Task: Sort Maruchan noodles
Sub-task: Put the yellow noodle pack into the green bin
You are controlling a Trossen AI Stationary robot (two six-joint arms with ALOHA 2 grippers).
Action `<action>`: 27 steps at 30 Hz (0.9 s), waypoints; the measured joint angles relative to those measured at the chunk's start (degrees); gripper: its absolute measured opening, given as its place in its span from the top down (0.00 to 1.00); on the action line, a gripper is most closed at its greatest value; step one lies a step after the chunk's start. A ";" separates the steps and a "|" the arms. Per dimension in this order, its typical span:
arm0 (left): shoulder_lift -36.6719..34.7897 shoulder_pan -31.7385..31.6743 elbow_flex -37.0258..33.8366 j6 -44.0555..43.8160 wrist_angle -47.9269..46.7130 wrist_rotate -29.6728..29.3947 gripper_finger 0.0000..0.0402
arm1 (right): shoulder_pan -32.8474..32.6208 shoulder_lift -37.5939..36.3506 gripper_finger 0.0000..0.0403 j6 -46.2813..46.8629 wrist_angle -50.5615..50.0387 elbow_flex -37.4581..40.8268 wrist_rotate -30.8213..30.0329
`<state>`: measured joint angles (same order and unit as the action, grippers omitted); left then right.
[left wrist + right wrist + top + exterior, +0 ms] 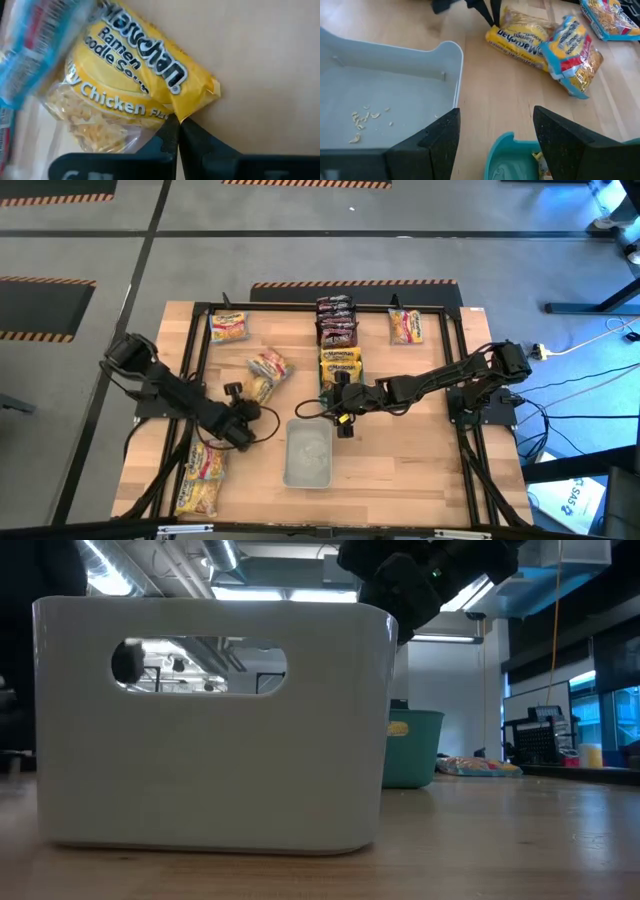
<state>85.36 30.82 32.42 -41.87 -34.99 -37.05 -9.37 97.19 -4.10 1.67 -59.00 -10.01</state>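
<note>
Step in hand: pick-up of one packet. The left end effector (178, 131) has its fingers pinched tight on the corner seam of a yellow chicken-flavour Maruchan packet (132, 82), which lies flat on the tabletop (420, 460) in the centre-left of the high view (262, 387), touching a pink-and-blue packet (572, 55). The grip looks thin, on crinkled film only.

Next move, as judged: lift gently, check that the seam does not slip, then carry the packet to the yellow group in the teal tray (512, 157) near mid-frame.

The right end effector (495, 135) hangs with its fingers partly apart and empty over the clear tray (307, 457) and the rim of the teal tray, centre of the high view. Crumbs lie in the clear tray.

Count, high view:
- dark red-brown packets (336, 320), upper centre: a row, apparently about five; exact number cannot be told.
- yellow packets: two in the teal tray (340, 365), one gripped.
- pale pink-yellow packets: upper left (229, 327), upper right (405, 326), beside the gripped one, and a pile at lower left (200, 480).
- trays seen: two.
</note>
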 joint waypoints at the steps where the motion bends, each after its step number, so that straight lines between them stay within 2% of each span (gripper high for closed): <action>1: -0.62 0.15 0.92 0.00 -0.50 0.17 1.00 | 0.00 0.00 0.41 -0.02 0.02 0.00 0.05; 9: -7.55 0.04 5.89 -0.17 -2.88 -0.79 1.00 | 0.01 0.00 0.41 0.51 1.87 -0.02 2.44; 20: -15.19 -1.84 6.39 -1.27 -2.64 -4.51 1.00 | 1.17 1.44 0.41 2.36 10.14 -0.05 2.05; 27: -17.04 -3.82 6.37 -1.25 -1.79 -5.27 1.00 | 3.87 7.17 0.25 2.38 11.83 -4.33 1.06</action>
<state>68.32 27.00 38.79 -43.11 -36.78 -42.33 -5.50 104.35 -1.73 13.50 -63.33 -8.95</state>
